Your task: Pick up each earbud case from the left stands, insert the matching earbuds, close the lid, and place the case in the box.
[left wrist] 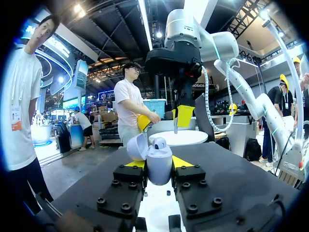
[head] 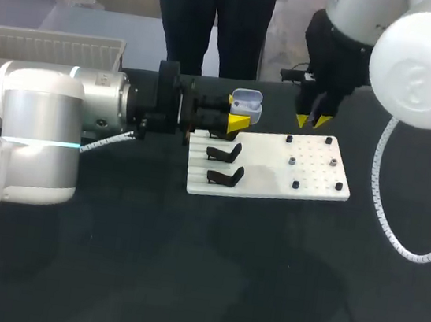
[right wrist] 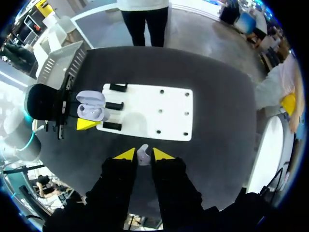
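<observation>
My left arm (head: 40,134) fills the near-left of the head view and reaches over the dark counter (head: 183,284) to the white board (head: 269,176). Its gripper (head: 236,112) hangs at the board's far-left corner. The fingers are clamped from two sides on the earbud case (left wrist: 159,166). The case is held up off the board, standing upright between the yellow tips. Its lid (left wrist: 136,146) is swung open and tilts away to one side, and the rounded hollow inside the body shows.

Black stands (head: 226,154) sit in a row along the board's left edge. Two of them lie just on the near side of the left gripper. A third is partly hidden under its fingers. Small dark pegs (head: 291,161) are scattered over the board's right half.

My right arm (head: 418,69) comes in from the far right. Its gripper (head: 313,122) hangs above the board's far edge, near the right half, with the fingers pointing down. Between the yellow tips it pinches a small white earbud (right wrist: 143,155), with both fingers pressed against it. In the left wrist view this gripper hangs ahead of the held case and above it, apart from it.

The white ribbed box (head: 55,49) sits well off to the board's left, at the counter's far-left corner, behind the left arm.
</observation>
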Robot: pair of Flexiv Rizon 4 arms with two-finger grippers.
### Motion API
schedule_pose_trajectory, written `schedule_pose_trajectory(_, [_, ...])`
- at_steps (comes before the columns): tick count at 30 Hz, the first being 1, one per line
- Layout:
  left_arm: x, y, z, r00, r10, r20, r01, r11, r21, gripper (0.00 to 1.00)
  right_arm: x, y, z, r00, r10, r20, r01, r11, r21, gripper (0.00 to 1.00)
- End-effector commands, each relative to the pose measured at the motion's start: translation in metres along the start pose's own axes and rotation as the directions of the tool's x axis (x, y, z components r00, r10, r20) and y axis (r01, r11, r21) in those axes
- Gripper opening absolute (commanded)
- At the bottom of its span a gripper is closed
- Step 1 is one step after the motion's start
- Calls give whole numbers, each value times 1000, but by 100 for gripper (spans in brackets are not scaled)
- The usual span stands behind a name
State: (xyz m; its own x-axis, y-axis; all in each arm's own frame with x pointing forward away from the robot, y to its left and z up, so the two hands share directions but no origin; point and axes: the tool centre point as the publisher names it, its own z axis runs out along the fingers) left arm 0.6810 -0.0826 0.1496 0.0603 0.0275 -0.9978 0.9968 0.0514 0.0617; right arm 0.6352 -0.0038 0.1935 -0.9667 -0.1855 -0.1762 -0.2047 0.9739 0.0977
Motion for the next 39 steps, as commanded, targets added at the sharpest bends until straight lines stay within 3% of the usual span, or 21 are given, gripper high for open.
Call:
schedule_pose_trajectory(1, [1,-1,0,1000,5,5,-5,1000,-6,0,-2,15,-10,999,-43,-6,43,999,1,0])
schedule_pose_trajectory(20, [1,-1,0,1000,5,5,-5,1000,-6,0,-33,78,-18,968,-250,34,251,965,-74,0])
schedule_pose_trajectory(31, [1,-1,0,1000,5,5,-5,1000,-6,0,-37,100,-9,952,-306,35,307,948,-84,0])
schedule_pose_trajectory(39, [1,-1,0,1000,5,5,-5,1000,-6,0,-38,99,-3,948,-316,25,317,946,-66,0])
